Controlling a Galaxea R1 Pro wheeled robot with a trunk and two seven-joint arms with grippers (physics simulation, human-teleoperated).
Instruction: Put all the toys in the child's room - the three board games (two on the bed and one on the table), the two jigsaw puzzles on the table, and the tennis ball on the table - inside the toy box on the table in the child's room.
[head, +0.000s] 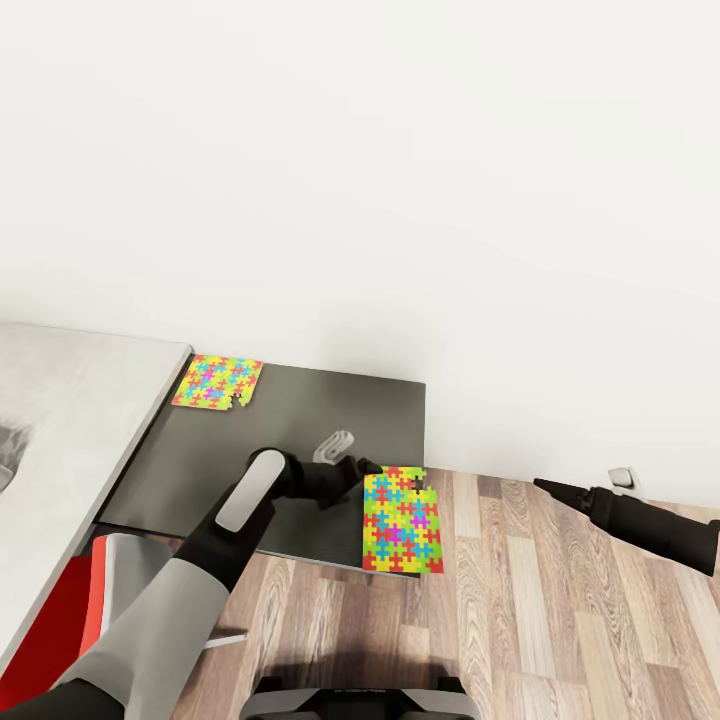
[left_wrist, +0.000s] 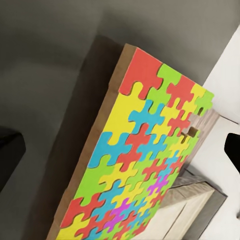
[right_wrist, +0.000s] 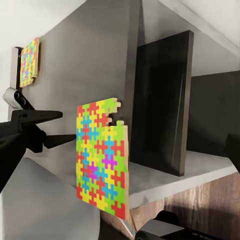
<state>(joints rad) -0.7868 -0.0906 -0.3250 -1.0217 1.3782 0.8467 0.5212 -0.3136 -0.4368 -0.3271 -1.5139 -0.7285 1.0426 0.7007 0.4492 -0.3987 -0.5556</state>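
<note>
Item: near jigsaw puzzle (head: 403, 521), lower centre of the head view, overhanging the front right corner of the dark counter (head: 300, 420). Second jigsaw puzzle (head: 217, 382) lies flat at the counter's far left corner. Left gripper (head: 367, 469): jaws spread open, tips at the near puzzle's upper left edge, nothing gripped. Right gripper (head: 545, 486): held over the floor (head: 520, 600) at right; jaw state cannot be told. Advice: the overhanging edge should be pinched squarely and the mat kept level when lifted.
</note>
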